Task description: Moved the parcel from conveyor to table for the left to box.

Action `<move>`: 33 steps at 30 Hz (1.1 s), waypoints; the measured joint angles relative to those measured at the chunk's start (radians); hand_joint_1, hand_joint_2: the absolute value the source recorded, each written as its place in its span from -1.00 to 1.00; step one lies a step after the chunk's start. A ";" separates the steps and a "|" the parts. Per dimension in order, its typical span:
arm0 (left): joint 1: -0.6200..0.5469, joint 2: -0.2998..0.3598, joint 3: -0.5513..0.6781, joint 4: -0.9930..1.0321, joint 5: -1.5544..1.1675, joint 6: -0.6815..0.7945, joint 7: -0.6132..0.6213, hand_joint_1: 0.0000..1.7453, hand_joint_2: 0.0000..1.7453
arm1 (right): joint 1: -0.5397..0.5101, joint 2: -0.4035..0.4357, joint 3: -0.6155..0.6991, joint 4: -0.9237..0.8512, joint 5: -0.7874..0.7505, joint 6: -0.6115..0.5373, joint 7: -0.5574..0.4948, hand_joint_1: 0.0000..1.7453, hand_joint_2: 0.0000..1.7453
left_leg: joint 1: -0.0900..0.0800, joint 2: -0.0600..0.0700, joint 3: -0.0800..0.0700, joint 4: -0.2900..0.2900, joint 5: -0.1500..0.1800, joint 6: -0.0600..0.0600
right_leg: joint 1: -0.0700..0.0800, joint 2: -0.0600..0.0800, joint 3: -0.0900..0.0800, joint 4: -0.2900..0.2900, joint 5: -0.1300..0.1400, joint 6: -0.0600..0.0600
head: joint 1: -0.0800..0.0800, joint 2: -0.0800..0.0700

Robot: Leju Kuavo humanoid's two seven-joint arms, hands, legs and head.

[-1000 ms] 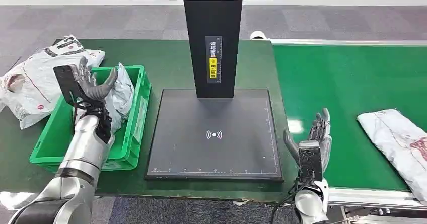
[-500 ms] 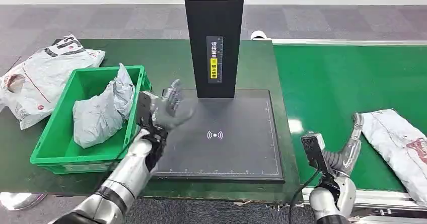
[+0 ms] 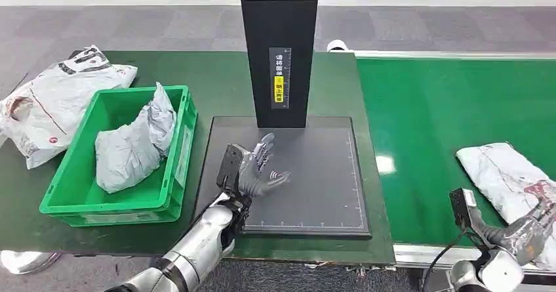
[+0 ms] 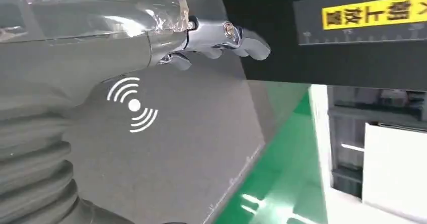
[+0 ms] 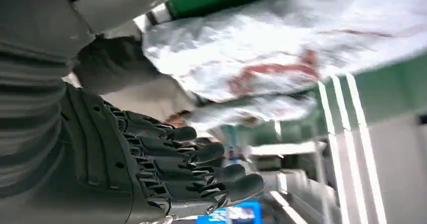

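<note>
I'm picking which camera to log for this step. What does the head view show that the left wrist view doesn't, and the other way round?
Head view alone: the green bin with a grey bag in it, a white bag beside the bin, the conveyor, the parcel on it, and the right robot hand at the parcel's near edge.
Left wrist view alone: a white panel beyond the table's edge.
Both: the left robot hand, empty, over the scanner pad, and the black post with its yellow label.

wireless symbol [image 3: 280,175] on scanner pad [image 3: 328,193]
</note>
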 measured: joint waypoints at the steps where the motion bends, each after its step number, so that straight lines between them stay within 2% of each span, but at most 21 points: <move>1: -0.004 0.000 0.000 0.007 0.003 0.010 0.002 -1.00 1.00 | -0.006 -0.014 -0.006 0.032 -0.002 0.000 0.012 -1.00 1.00 | 0.000 -0.001 0.000 0.000 0.000 0.000 | 0.000 -0.001 0.000 0.000 0.000 0.000 | 0.000 0.000; 10: -0.024 0.014 0.002 0.041 0.017 0.040 0.016 -1.00 1.00 | -0.030 -0.069 -0.031 0.181 0.019 0.048 0.103 -1.00 1.00 | 0.000 -0.001 0.000 0.000 0.000 0.000 | 0.000 -0.002 0.001 0.000 0.000 0.000 | 0.000 0.000; 14: -0.033 0.016 0.010 0.051 0.017 0.046 0.029 -1.00 1.00 | -0.062 -0.084 -0.031 0.231 0.055 0.145 0.205 -1.00 1.00 | 0.000 -0.001 0.000 0.000 0.001 0.001 | -0.001 -0.002 0.001 0.000 0.000 0.000 | 0.000 0.000; 18: -0.046 0.019 0.021 0.063 0.017 0.046 0.035 -1.00 1.00 | -0.087 -0.097 -0.031 0.267 0.084 0.234 0.259 -0.96 1.00 | 0.000 -0.001 0.000 0.000 0.001 0.002 | -0.001 -0.002 0.001 0.000 0.001 0.001 | 0.000 0.000; 19: -0.048 0.019 0.022 0.065 0.017 0.046 0.035 -1.00 1.00 | -0.095 -0.100 -0.031 0.273 0.092 0.255 0.268 1.00 1.00 | 0.000 -0.001 0.000 0.000 0.001 0.002 | -0.001 -0.002 0.001 0.000 0.001 0.001 | 0.000 0.000; 22: -0.053 0.021 0.027 0.071 0.018 0.044 0.035 -1.00 1.00 | -0.118 -0.110 -0.031 0.300 0.094 0.318 0.275 1.00 1.00 | 0.000 -0.001 0.000 0.000 0.002 0.002 | -0.001 -0.002 0.002 0.000 0.001 0.001 | 0.000 0.000; 26: -0.052 0.030 0.042 0.072 0.022 0.049 0.033 -1.00 1.00 | -0.133 -0.111 -0.032 0.326 0.072 0.340 0.246 1.00 1.00 | 0.000 -0.001 0.000 0.000 0.002 0.003 | -0.001 -0.002 0.002 0.000 0.001 0.002 | 0.000 0.000; 33: -0.051 0.044 0.069 0.067 0.035 0.046 0.036 -1.00 1.00 | -0.149 -0.111 -0.033 0.343 0.053 0.327 0.187 1.00 1.00 | 0.000 -0.001 0.000 0.000 0.002 0.004 | -0.002 -0.003 0.003 0.000 0.002 0.003 | 0.000 0.000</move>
